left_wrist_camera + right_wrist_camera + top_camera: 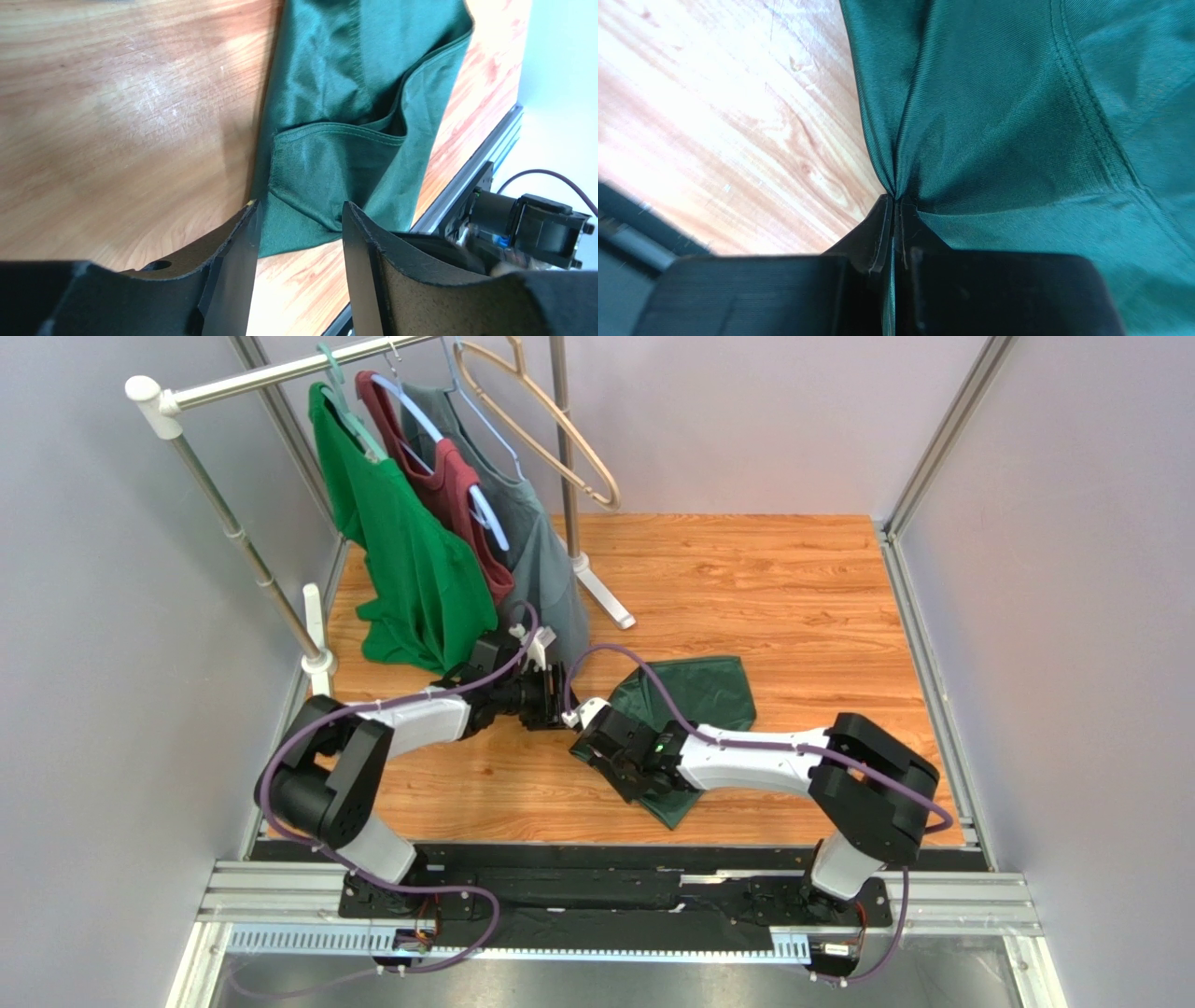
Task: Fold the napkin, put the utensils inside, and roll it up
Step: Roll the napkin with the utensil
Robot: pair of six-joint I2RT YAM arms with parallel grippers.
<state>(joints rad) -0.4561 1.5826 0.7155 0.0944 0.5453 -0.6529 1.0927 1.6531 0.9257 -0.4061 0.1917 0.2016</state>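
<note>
My right end effector (896,210) is pinched shut on a gathered edge of the napkin (1018,126). My left end effector (300,213) stands parted and empty, the napkin just ahead. I should lift low and carry that edge across evenly, without bunching.

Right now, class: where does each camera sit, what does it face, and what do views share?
Top external: high behind the bases, looking down at left arm, right arm, table.
Left wrist: behind the open left end effector, facing the napkin.
Right wrist: behind the right end effector, shut on napkin.
Shared: all show the napkin.
</note>
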